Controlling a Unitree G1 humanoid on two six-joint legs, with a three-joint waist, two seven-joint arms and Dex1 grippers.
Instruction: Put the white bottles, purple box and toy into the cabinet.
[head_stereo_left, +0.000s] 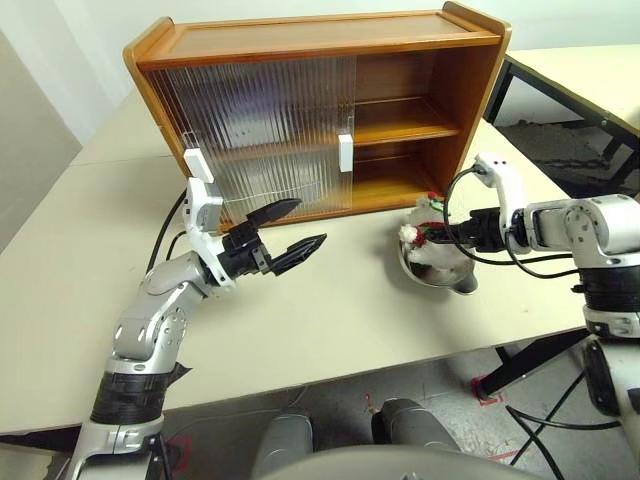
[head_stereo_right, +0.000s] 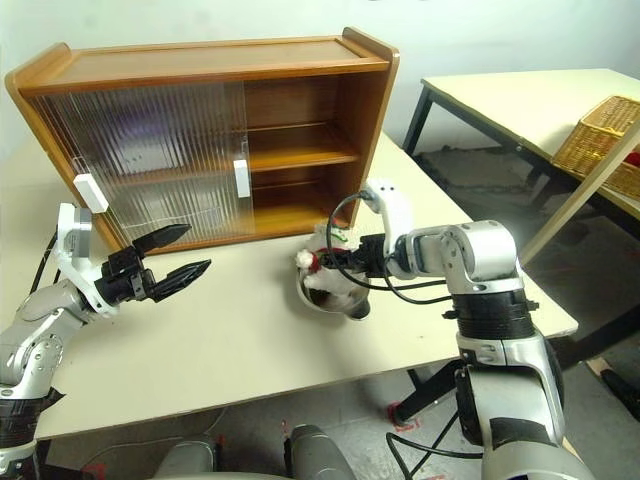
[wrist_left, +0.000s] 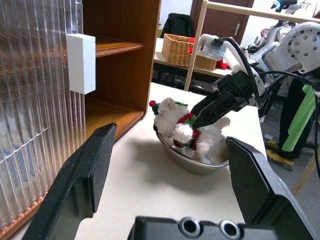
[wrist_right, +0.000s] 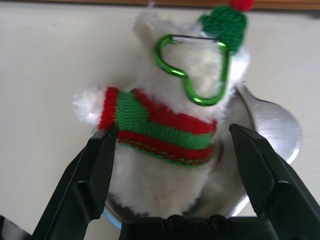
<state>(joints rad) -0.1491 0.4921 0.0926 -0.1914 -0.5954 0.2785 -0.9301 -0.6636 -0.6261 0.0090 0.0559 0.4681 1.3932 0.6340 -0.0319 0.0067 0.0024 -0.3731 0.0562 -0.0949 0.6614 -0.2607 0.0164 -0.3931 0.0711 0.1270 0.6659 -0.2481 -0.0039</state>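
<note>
Toy (wrist_right: 165, 145) sits in a round steel bowl (wrist_left: 197, 161) on the beige table (head_stereo_left: 330, 300), just near and right of the cabinet (head_stereo_left: 320, 110). It's a fluffy white plush with a knitted red-and-green sweater, a green hat with a red pompom, and a shiny green heart-shaped clip on it. The right gripper (wrist_right: 172, 150) has its black wedge fingers spread wide on either side of the plush, nothing pinched yet. The left gripper (head_stereo_left: 290, 232) hovers wide open and empty in front of the cabinet's ribbed translucent sliding doors (head_stereo_left: 260, 130), which cover the left side and carry white block handles. The right side is open, bare wooden shelves showing. A wicker basket (head_stereo_right: 600, 140) sits on another table far right.
</note>
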